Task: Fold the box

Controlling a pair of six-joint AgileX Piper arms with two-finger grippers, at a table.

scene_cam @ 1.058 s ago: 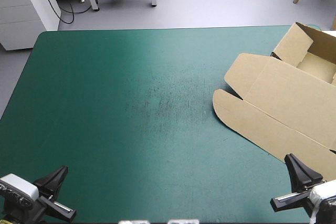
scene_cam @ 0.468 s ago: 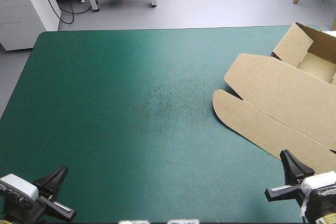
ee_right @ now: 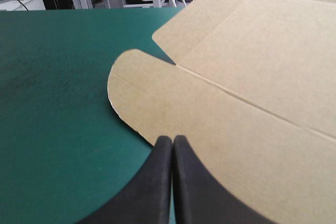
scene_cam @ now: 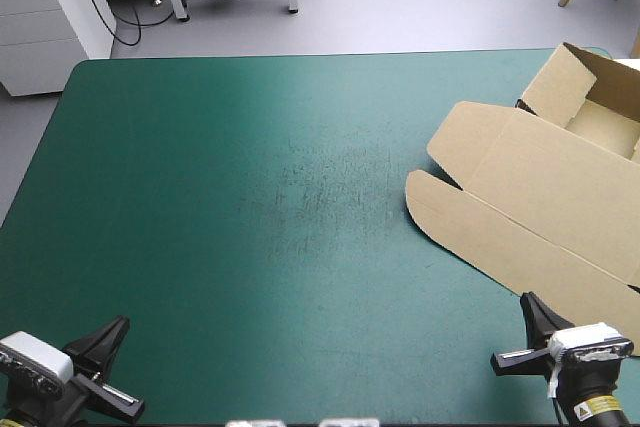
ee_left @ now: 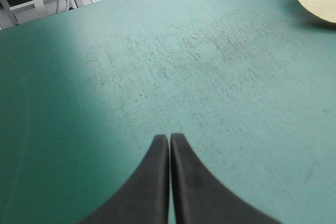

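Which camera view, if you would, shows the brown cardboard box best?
The high view: the brown cardboard box appears cut off at the right edge, but with raised walls and flat lid together. The right wrist view shows mainly flat lid panels; the left wrist view, just two rounded flap tips.

The bench (scene_cam: 150, 247) is brightly lit from above. Its teal-green top is deeper in tone along the left side and paler across the middle, where scuffs catch a dull sheen; the left wrist view shows the same split. The brown box (scene_cam: 540, 197) throws a narrow, soft shadow under its rounded flap (ee_left: 320, 3).
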